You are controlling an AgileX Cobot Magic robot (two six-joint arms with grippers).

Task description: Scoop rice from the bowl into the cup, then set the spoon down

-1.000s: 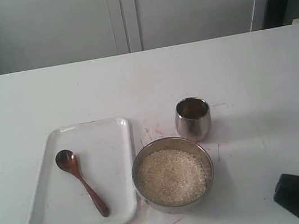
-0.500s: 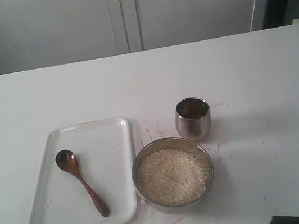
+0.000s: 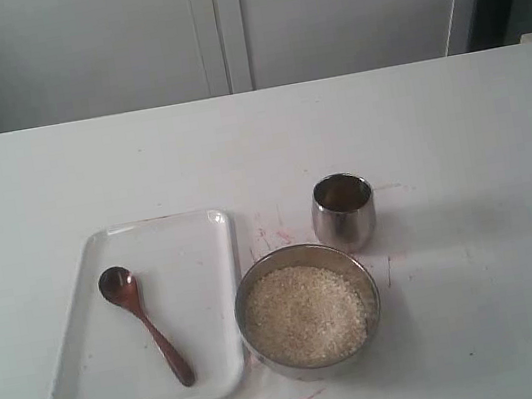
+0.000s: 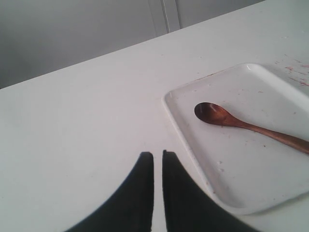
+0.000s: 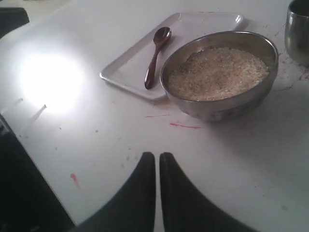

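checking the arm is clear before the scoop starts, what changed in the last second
A dark arm part at the lower right of the exterior view slid down and out of that view; it is gone now. Nothing was taken hold of or let go. The spoon on the white tray, the bowl of rice and the cup stayed put.

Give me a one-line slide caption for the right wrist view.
Right pincer, shut and empty, faces the bowl of rice; the spoon lies on the white tray beside it.
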